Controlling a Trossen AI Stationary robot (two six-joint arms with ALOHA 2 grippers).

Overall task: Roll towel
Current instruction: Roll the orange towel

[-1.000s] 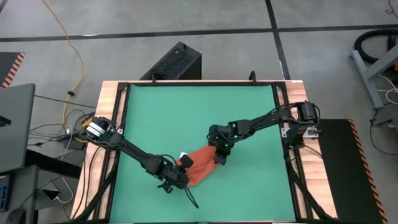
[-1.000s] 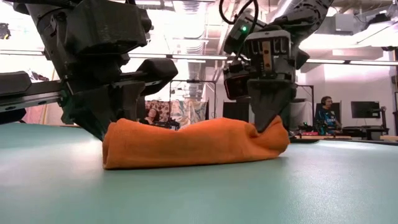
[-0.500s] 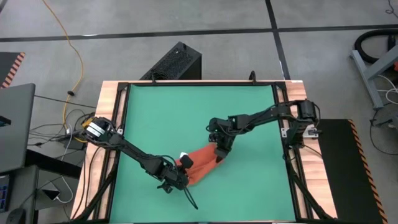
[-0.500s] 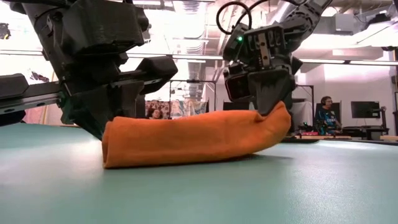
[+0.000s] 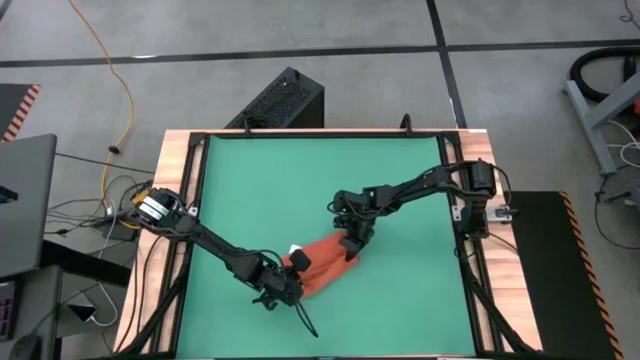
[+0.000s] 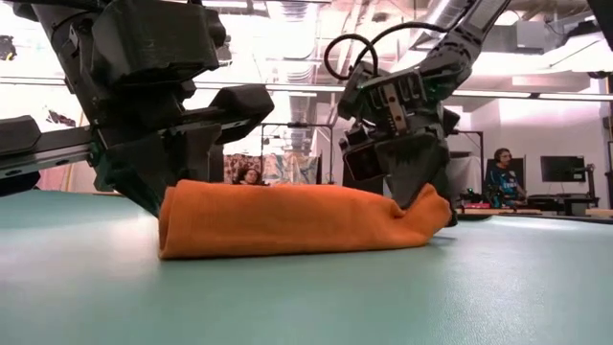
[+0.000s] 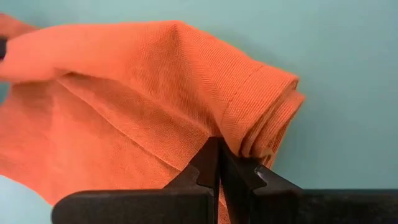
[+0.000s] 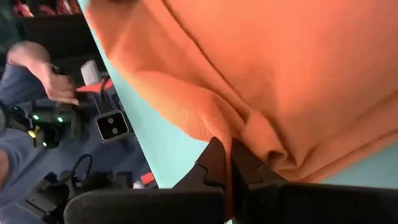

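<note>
Rust-orange cloth sits pinched in both closed pincers: the left pincer clamps one end of the towel, the right pincer the other, low on the green bench. Mid-roll, I judge; next, both ends should turn over together.

Grey tiled floor around; black box at twelve o'clock, yellow cable at ten.
</note>
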